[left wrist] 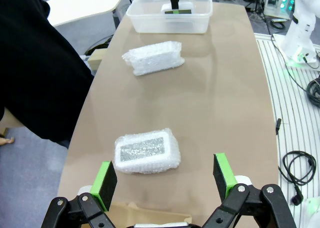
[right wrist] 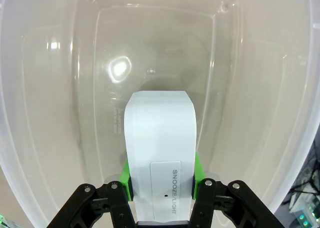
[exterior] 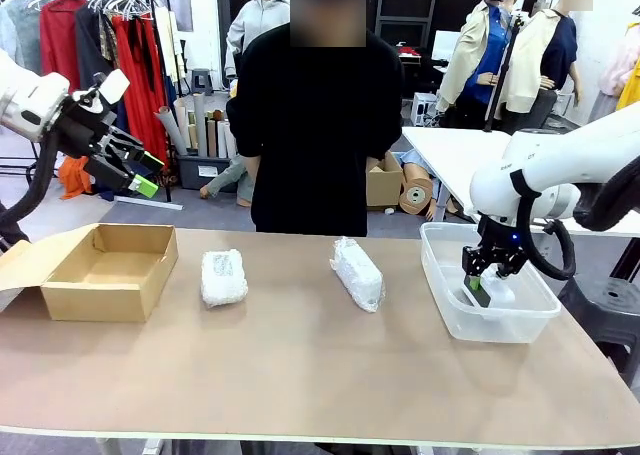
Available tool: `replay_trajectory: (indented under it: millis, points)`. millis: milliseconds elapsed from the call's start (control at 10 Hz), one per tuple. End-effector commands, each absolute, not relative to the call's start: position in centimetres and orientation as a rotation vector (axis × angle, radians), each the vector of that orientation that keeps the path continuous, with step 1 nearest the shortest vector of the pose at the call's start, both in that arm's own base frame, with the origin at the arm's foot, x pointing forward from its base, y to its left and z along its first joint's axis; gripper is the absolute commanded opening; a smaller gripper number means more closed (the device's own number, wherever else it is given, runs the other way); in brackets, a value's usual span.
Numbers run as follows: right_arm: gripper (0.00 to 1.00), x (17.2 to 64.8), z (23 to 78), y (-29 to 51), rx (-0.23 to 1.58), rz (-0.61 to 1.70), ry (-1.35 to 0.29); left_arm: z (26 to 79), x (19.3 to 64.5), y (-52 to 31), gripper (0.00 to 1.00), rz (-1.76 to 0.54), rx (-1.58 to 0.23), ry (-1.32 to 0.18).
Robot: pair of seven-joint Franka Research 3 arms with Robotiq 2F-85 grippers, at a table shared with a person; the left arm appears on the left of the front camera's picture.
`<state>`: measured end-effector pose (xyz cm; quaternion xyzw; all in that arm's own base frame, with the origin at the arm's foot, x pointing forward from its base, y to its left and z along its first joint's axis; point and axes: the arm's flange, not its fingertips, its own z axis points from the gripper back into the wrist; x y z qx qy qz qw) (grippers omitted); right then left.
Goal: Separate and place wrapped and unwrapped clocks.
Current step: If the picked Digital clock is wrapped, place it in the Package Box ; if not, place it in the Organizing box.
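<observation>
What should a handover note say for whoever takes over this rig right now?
Left gripper: open, empty, raised above the open cardboard box.
Right gripper: shut on the bare white clock, lowered inside the clear plastic tub; not yet released.
Two bubble-wrapped clocks lie on the table between box and tub, one nearer the box, one nearer the tub; neither is touched.
Done: bare clock brought into the tub.
Left: let it go, then move both wrapped clocks, probably into the cardboard box.
</observation>
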<state>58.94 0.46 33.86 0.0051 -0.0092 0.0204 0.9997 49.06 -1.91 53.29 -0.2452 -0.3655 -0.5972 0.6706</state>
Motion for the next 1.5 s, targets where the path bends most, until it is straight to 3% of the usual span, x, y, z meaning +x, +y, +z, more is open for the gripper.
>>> replay_trajectory:
  millis: [0, 400, 900, 1000, 1400]
  points:
    - [0.0, 59.3, 33.7, 0.8, 0.03, 0.025, -0.03, 53.5, 49.0, -2.0, 1.0, -1.342, -0.56, -0.832]
    - [0.03, 59.0, 33.5, 0.9, 0.039, 0.03, -0.025, 53.5, 49.0, -2.0, 1.0, -1.342, -0.56, -0.832]
    - [0.93, 58.8, 33.6, 0.7, 0.053, 0.031, -0.023, 53.5, 49.0, -2.0, 1.0, -1.342, -0.56, -0.832]
    - [1.0, 58.8, 33.7, 0.7, 0.054, 0.032, -0.024, 53.5, 49.0, -2.0, 1.0, -1.342, -0.56, -0.832]
    - [1.0, 58.6, 34.6, 0.6, 0.066, 0.039, -0.038, 53.5, 49.0, -2.0, 1.0, -1.342, -0.56, -0.832]
